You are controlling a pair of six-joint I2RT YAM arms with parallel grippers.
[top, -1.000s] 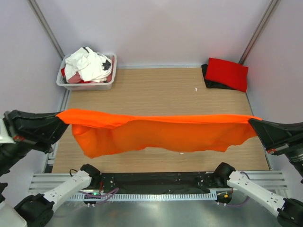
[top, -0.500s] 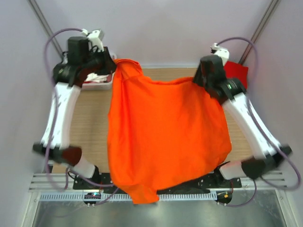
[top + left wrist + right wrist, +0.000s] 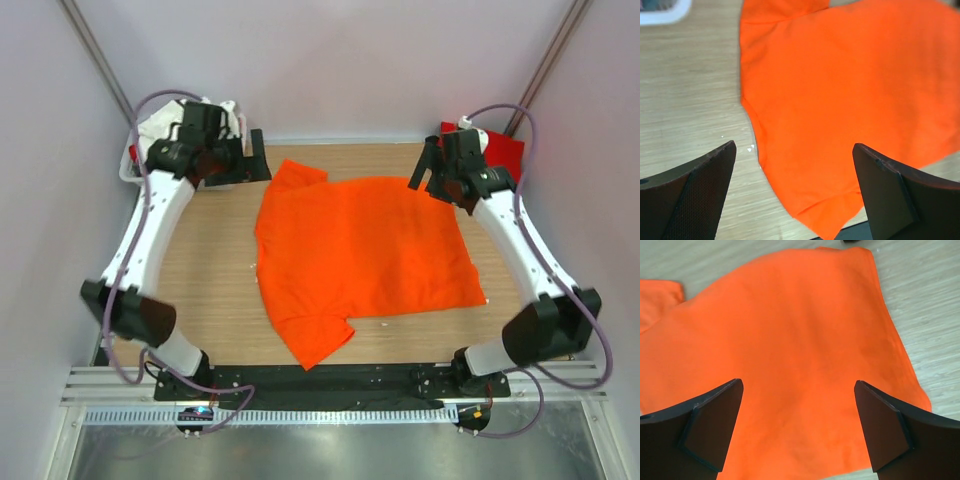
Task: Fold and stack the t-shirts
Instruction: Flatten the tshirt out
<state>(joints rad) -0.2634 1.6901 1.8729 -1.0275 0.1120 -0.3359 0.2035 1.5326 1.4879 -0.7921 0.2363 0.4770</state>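
Note:
A bright orange t-shirt [image 3: 365,255] lies spread flat on the wooden table [image 3: 210,270], one sleeve toward the back left and one toward the front. My left gripper [image 3: 250,160] hovers open above the shirt's back left corner, with nothing between its fingers [image 3: 705,185]. My right gripper [image 3: 425,168] hangs open over the back right corner, also free of the cloth [image 3: 790,340]. A folded red t-shirt [image 3: 505,152] sits at the back right, partly hidden by the right arm. White t-shirts [image 3: 160,125] are piled in the tub.
The white plastic tub [image 3: 128,168] stands at the back left corner, behind the left arm; its rim [image 3: 662,12] shows in the left wrist view. Metal frame posts rise at both back corners. The black rail with the arm bases [image 3: 330,380] runs along the near edge.
Both grippers have opened and let go of the orange t-shirt. It has dropped from hanging between them to lying flat on the table.

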